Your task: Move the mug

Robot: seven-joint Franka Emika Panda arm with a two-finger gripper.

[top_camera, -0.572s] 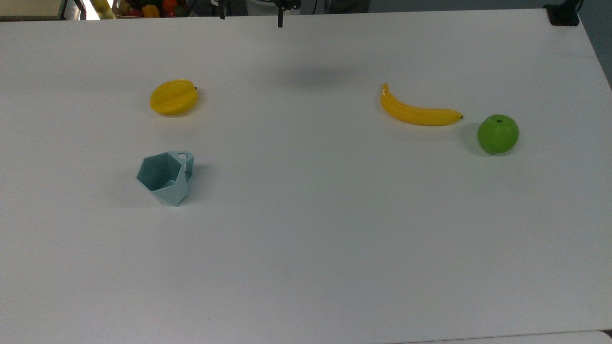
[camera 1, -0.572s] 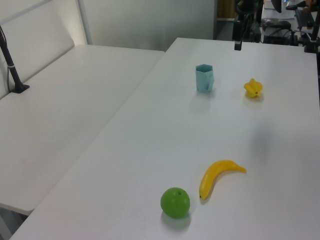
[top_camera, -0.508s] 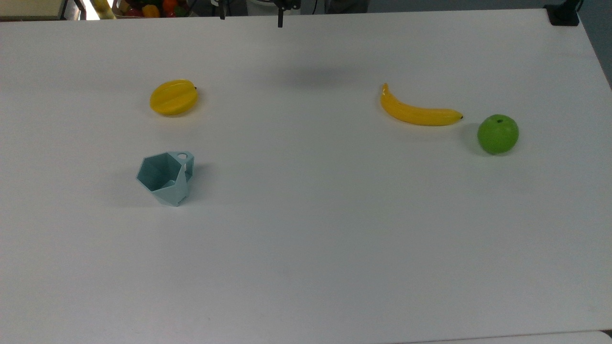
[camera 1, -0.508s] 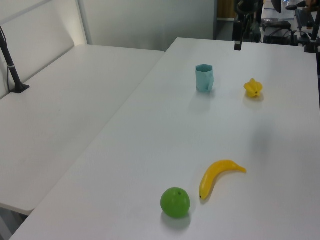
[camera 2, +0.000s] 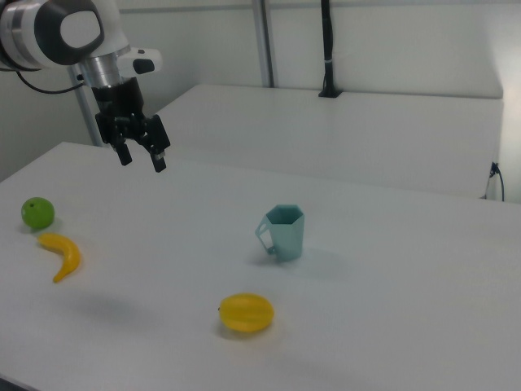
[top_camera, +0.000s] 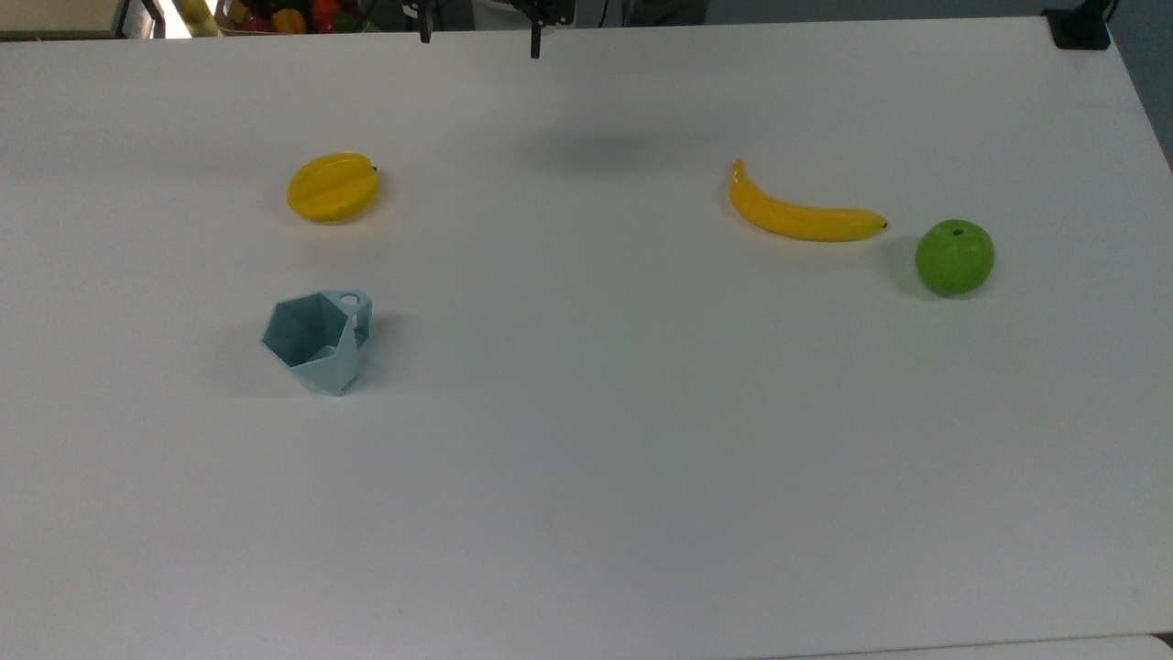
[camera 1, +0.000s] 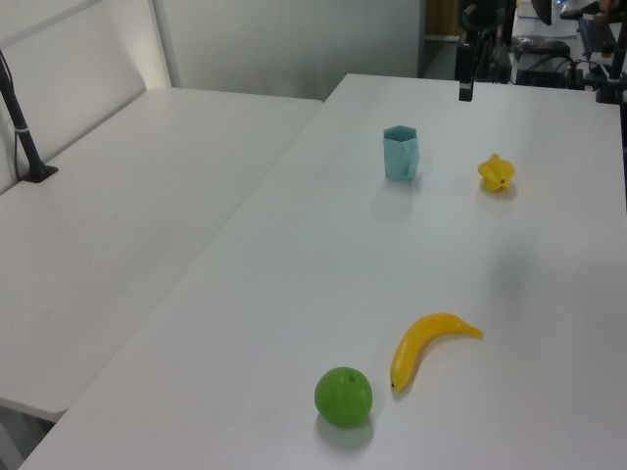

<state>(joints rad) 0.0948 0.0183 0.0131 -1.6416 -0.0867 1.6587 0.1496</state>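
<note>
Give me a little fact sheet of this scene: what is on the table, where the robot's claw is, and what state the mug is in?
table: white, wide
mug: pale blue, upright, standing alone
yellow fruit: beyond the mug in the top view
banana: toward the top view's right
green apple: beside the banana's tip
gripper: open, empty, raised above the table and far from the mug
contact with mug: none yet

Starfruit (top_camera: 333, 187), banana (top_camera: 800, 216), green apple (top_camera: 954, 257)
</note>
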